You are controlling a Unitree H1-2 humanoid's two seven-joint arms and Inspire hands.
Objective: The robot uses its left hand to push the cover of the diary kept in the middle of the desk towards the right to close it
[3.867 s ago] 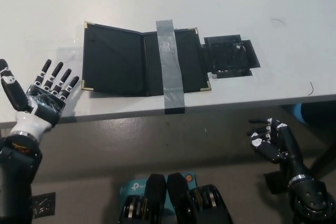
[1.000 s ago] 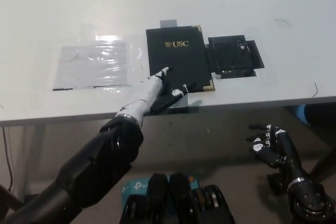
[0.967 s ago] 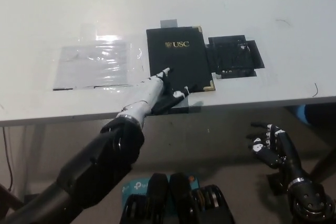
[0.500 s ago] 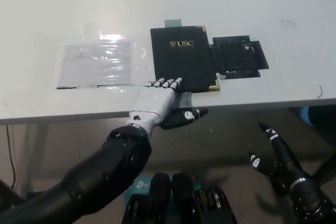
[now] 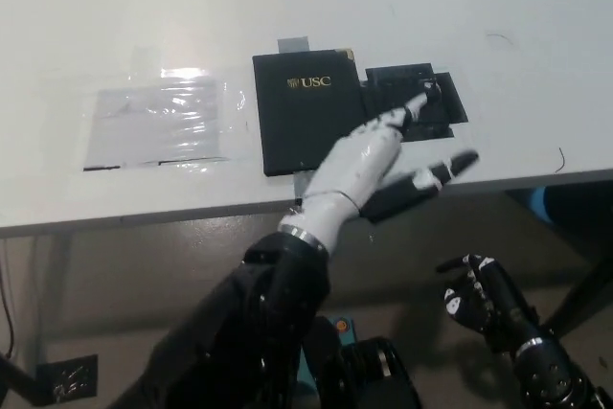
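Note:
The black diary (image 5: 302,112) lies closed in the middle of the white desk (image 5: 287,7), its gold "USC" lettering facing up. My white left hand (image 5: 369,165) is raised above the diary's lower right corner, open with fingers spread toward the right, hiding that corner. It holds nothing. My black right hand (image 5: 479,299) hangs below the desk edge at the lower right, fingers loosely curled and empty.
A patch of black tape (image 5: 417,102) sits just right of the diary. A clear plastic sheet (image 5: 158,122) lies taped to the desk on the left. A grey tape end (image 5: 294,44) shows behind the diary's top edge. The desk's front edge (image 5: 144,217) runs below them.
The diary, open at first, is closed now. My left hand has lifted off the cover's front edge and swung up and right. The camera has shifted slightly.

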